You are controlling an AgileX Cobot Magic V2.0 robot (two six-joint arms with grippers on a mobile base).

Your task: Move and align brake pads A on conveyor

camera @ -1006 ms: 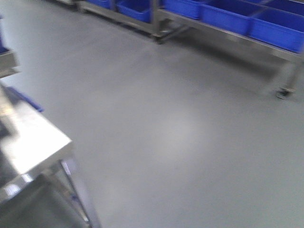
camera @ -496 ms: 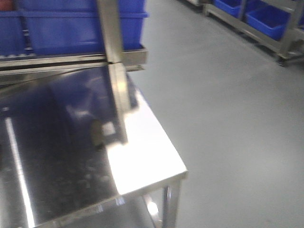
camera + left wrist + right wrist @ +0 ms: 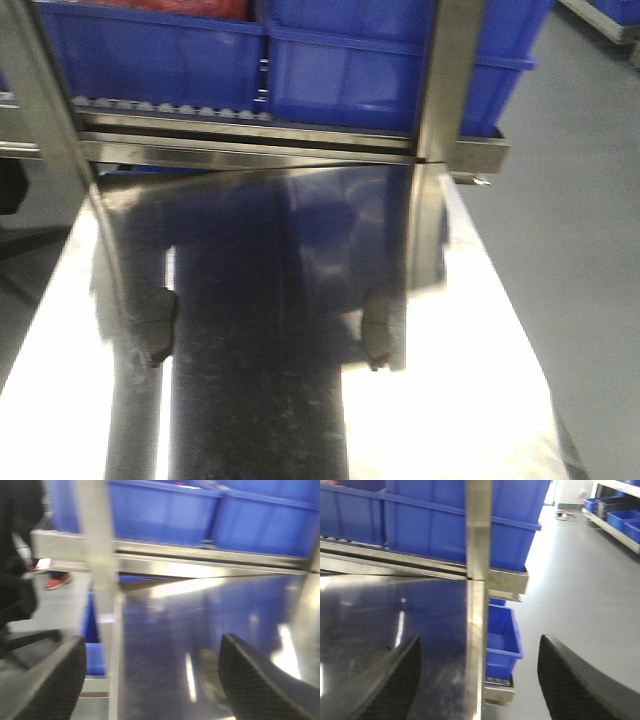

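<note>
Brake pads A [image 3: 160, 325]: 2 seen, the second pad [image 3: 378, 330] well apart, both lying on the steel counter [image 3: 480, 400]; conveyor in view. Left hand [image 3: 151, 645], right hand [image 3: 480, 642]: spread wide, nothing held. Risk judged: pads could be lost among dark reflections and a grasp misplaced.

Left gripper [image 3: 150, 645], right gripper [image 3: 480, 645]: each two black, round-tipped fingers [image 3: 252, 682] flanking the pincer gap, fine dotted weave texture.

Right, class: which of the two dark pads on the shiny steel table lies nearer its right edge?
The right pad, right of centre; the left pad sits toward the opposite edge.
</note>
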